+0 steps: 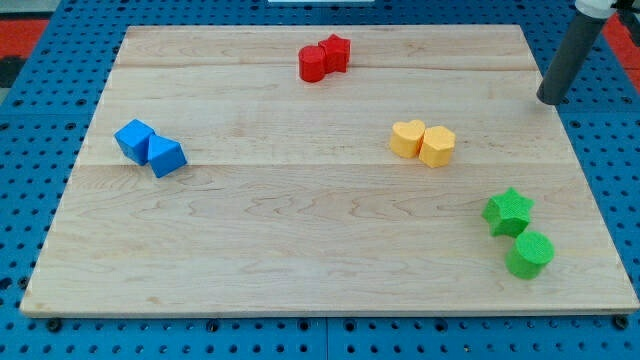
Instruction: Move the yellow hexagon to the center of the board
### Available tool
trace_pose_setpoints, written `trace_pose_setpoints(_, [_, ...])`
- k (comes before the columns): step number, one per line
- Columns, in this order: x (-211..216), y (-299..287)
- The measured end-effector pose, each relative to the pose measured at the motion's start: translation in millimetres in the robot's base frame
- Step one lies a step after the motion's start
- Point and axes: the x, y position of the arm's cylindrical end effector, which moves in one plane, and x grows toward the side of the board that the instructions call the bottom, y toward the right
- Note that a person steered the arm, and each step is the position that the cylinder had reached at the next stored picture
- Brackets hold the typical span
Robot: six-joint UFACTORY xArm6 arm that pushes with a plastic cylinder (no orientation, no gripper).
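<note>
Yellow hexagon [438, 146] is seen right of board centre, touching a yellow heart-shaped block [406, 138] on its left side. My tip [548, 101] is set down at the wooden board's [300, 240] right edge near the view's top right, touching no block and well apart from the hexagon; nothing is held, as no jaws are fitted. Rod is tilted, its upper end leaning toward the view's top right.

The board [320, 230] is pale wood with visible grain and a smooth, matt finish. It lies on a blue perforated sheet [40, 130]. The yellow hexagon [437, 146] and green star [508, 211] look like matt plastic with fine ridged layers. The rod [570, 60] is dark and matt.
</note>
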Motion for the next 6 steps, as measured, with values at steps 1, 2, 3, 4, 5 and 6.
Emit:
trace_pose_setpoints(1, [0.0, 0.0])
trace_pose_setpoints(2, [0.0, 1.1])
trace_pose_setpoints(3, [-3.9, 0.9])
trace_pose_setpoints(4, [-3.5, 0.9])
trace_pose_setpoints(5, [-3.5, -0.5])
trace_pose_setpoints(6, [-3.5, -0.5])
